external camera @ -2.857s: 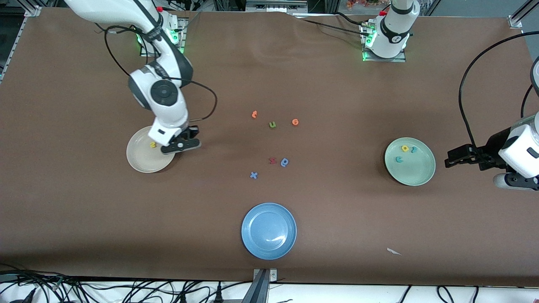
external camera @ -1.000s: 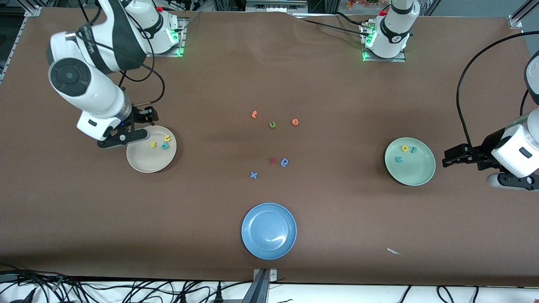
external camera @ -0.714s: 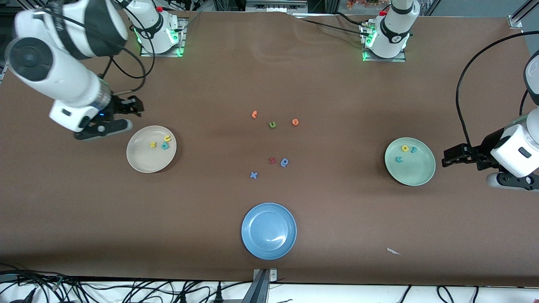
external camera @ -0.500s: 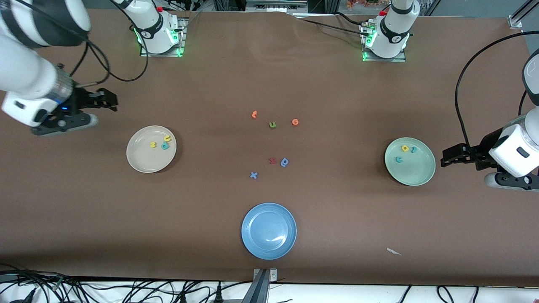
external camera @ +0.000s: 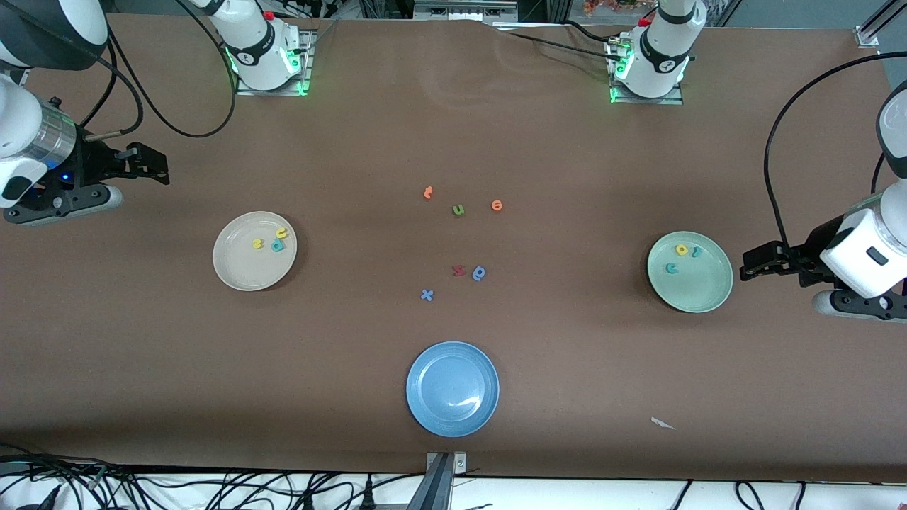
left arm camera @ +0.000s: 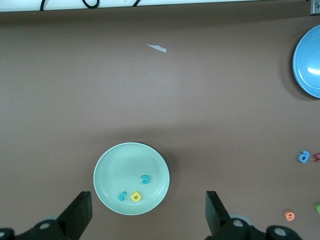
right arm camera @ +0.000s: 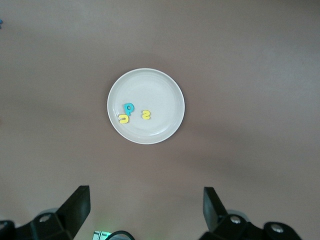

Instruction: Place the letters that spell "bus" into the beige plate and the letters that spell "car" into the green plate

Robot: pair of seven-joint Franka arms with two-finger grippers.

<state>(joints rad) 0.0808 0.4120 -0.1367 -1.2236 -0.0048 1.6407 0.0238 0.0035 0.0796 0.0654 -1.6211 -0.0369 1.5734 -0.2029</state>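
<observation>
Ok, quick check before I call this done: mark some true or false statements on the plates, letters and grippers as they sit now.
1. The beige plate holds three letters: yellow s, yellow u, teal b. True.
2. The green plate holds only two letters. False: teal c, yellow a and teal r lie in it.
3. The blue plate holds a blue x. False: the blue x lies on the table.
4. The right gripper grips a letter. False: open, empty.
5. The left gripper is open beside the green plate. True.
</observation>
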